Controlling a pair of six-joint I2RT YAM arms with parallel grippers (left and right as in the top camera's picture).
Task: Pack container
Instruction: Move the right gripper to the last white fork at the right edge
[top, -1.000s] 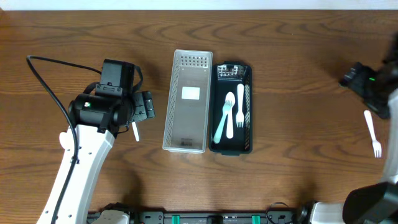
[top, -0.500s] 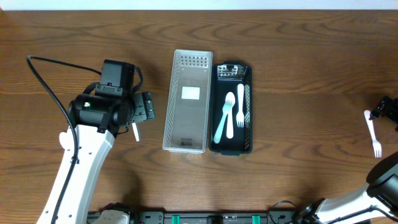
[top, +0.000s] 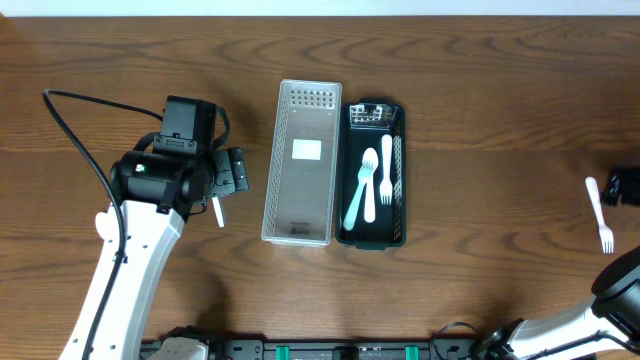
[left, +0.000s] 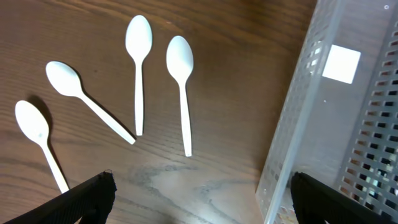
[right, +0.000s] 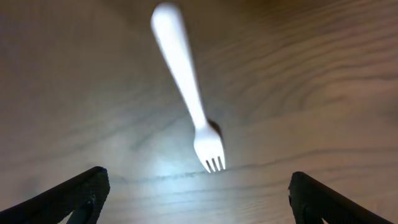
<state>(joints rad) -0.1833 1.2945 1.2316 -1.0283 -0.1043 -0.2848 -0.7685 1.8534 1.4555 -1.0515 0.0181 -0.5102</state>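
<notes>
Right hand (right: 198, 198), spread wide, above a white fork (right: 186, 93) lying on the worktop (right: 323, 74); left hand (left: 200, 198), likewise wide, above four white spoons (left: 138, 74) lying loose.

Left hand (left: 202, 180) points down, fingers spread wide; right hand (right: 198, 175) likewise spread, pointing down.

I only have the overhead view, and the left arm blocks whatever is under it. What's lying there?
Observer: Four white spoons, loose beside the clear basket. The left gripper is open and holds nothing.
Operator: And the right gripper, at my frame's edge?
Observer: Open as well. The fork lies ungripped in front of it, tines toward the wrist camera.
</notes>
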